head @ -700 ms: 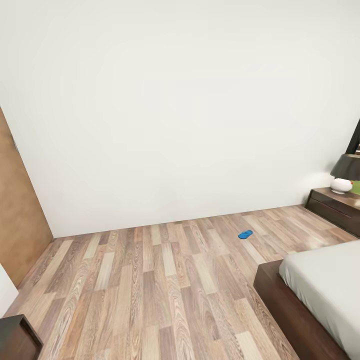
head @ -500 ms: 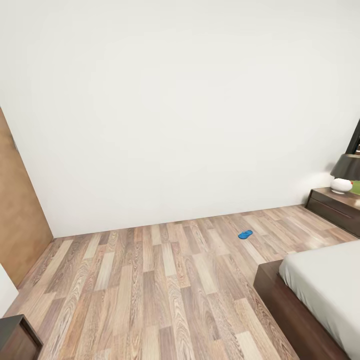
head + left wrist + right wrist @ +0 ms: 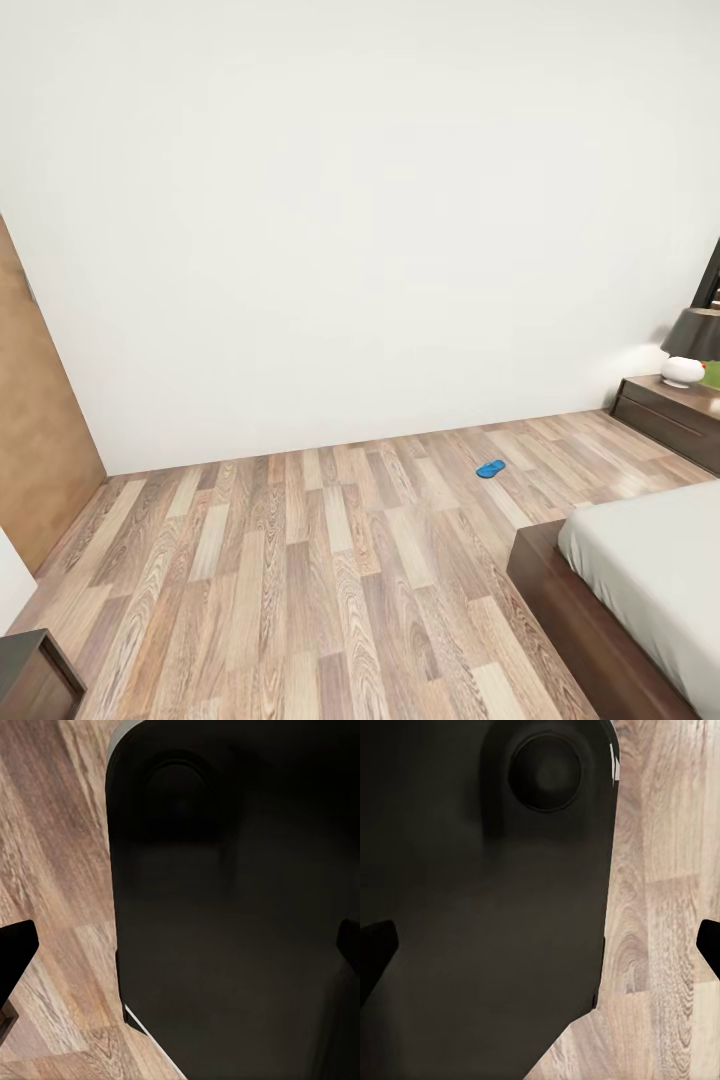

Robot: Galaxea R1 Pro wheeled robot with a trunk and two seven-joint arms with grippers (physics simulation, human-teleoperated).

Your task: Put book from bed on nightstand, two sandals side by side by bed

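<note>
One bright blue sandal [image 3: 491, 468] lies on the wood floor near the far white wall, well apart from the bed [image 3: 640, 570]. The bed's dark frame and off-white mattress fill the lower right corner of the head view. A dark wood nightstand [image 3: 668, 412] stands beyond it at the right edge. The book is out of view. In the wrist views, my left gripper [image 3: 180, 949] and right gripper [image 3: 540, 945] both hang open over my own black base, fingertips [image 3: 15, 952] far apart and nothing between them.
A lamp with a dark shade and white base [image 3: 690, 350] stands on the nightstand. A brown door [image 3: 35, 440] is at the left wall. A dark wooden corner of furniture [image 3: 35, 680] shows at the bottom left. Open plank floor [image 3: 300, 560] stretches between.
</note>
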